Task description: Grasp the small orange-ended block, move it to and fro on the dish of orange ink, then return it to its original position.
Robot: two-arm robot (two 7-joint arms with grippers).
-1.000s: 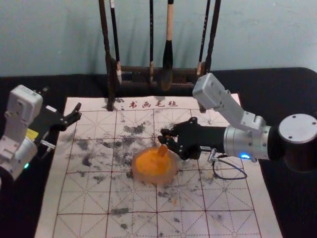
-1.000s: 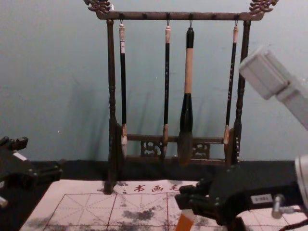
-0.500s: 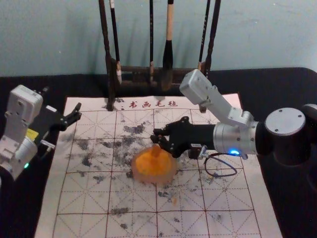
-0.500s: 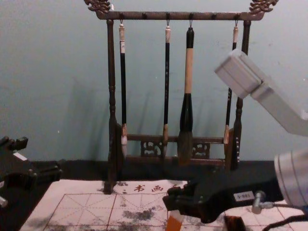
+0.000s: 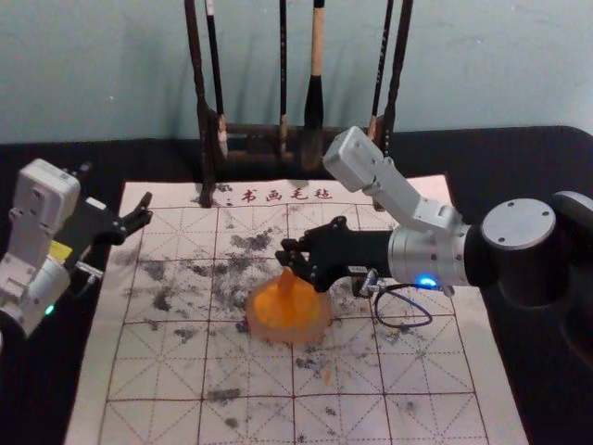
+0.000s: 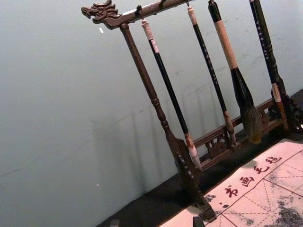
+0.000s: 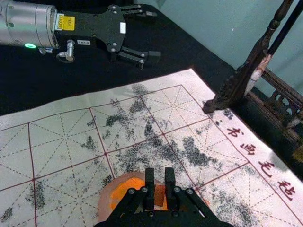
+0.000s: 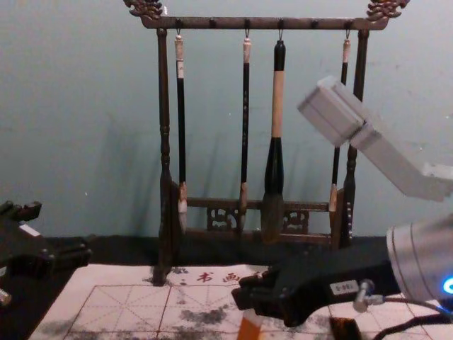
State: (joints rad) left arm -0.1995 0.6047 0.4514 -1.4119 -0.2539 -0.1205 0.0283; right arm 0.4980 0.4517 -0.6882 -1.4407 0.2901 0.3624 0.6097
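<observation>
Right gripper (image 5: pixel 286 258) clamped on the orange block (image 5: pixel 286 280), at twelve o'clock over the dish (image 5: pixel 321 328)! Room before the rack (image 5: pixel 206 139) beyond; left gripper (image 5: pixel 117 184) idles, jaws apart, at ten.

The wall (image 8: pixel 85 106) is plain, pale blue-green, marked by faint scuffs and a few small light specks, with soft, diffuse shadows (image 6: pixel 135 151) on it beside and behind the rack (image 8: pixel 164 106). The rack is dark wood, with turned posts, carved ends on its top rail and a pierced lower panel; it stands between the wall and the near part of the black table (image 5: pixel 528 167).
</observation>
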